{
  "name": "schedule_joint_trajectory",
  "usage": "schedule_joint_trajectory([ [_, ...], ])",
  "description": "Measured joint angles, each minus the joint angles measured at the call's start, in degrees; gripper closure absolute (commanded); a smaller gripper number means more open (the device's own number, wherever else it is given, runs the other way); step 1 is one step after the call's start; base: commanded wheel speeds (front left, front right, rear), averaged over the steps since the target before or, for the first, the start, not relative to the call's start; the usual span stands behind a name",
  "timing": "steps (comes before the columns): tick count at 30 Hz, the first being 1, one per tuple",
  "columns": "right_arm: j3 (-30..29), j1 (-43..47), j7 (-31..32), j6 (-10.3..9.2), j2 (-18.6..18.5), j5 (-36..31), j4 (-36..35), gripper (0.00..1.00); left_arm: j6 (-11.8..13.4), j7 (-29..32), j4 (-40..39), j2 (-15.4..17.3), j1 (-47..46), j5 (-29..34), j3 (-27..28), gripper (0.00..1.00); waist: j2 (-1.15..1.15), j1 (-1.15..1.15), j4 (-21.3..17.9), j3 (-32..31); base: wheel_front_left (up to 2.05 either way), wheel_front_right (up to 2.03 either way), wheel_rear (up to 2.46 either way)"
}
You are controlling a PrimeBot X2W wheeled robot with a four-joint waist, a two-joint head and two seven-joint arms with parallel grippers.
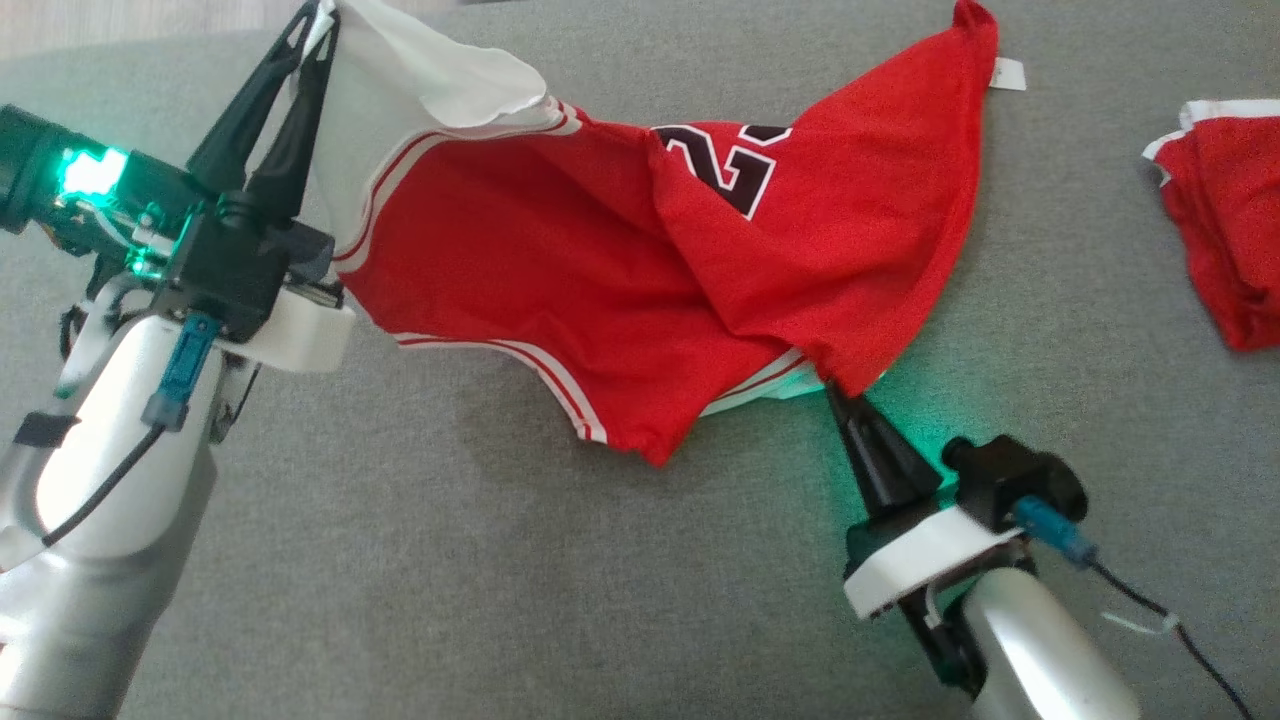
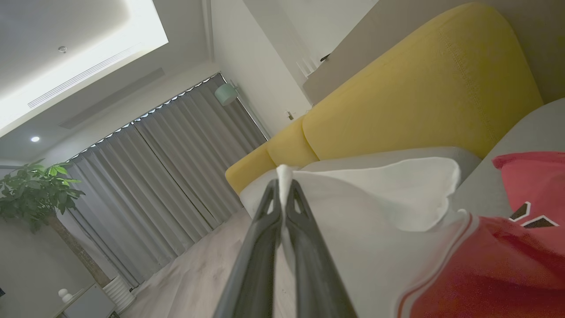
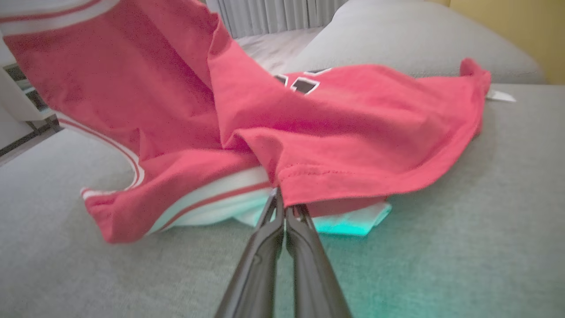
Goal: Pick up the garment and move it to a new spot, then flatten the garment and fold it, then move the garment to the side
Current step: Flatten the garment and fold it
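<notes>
Left gripper [image 1: 320, 20]: clamped on the garment's white edge, raised.
Right gripper [image 1: 835, 395]: pinching the red hem, low.
Garment [image 1: 560, 260]: red jersey, stretched between both, sagging onto the grey sofa seat [image 1: 400, 560].

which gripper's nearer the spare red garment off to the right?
Right. The right gripper pinches the jersey hem, below-left of the spare garment; the left gripper holds the jersey's far left end.
</notes>
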Motion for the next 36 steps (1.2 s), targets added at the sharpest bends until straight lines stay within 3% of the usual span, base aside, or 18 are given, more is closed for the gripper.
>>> schedule_joint_trajectory([
  [10,-8.9,1.8,0.0,0.00,-3.3,-0.1,-17.5,1.00,0.7,-0.3,-1.1,2.5,2.7,-2.5,1.1,1.00,0.00,0.00,-2.0,-4.6,0.00,0.00,0.00],
  [17,-14.2,-1.1,0.0,0.00,-11.7,3.1,-24.6,1.00,0.5,-0.5,-5.5,4.9,3.6,-2.7,1.3,1.00,0.00,0.00,-3.0,-8.5,0.00,0.00,0.00],
  [27,-20.3,-13.5,0.0,0.00,-23.7,9.8,-25.1,1.00,0.4,-0.6,-14.3,6.7,1.8,-3.4,3.4,1.00,0.00,-0.01,-2.1,-13.2,0.00,0.00,0.00],
  [32,-18.9,-20.3,2.1,0.00,-25.5,12.7,-21.4,1.00,-2.1,-0.1,-14.1,7.5,-6.5,-4.4,3.8,1.00,0.00,-0.01,-1.1,-12.8,0.00,0.00,0.00],
  [36,-13.8,-28.4,3.7,0.00,-26.0,14.2,-15.5,1.00,-4.6,1.9,-8.4,6.4,-14.0,-6.4,3.9,1.00,0.00,0.00,-0.9,-10.7,0.00,0.00,0.00],
])
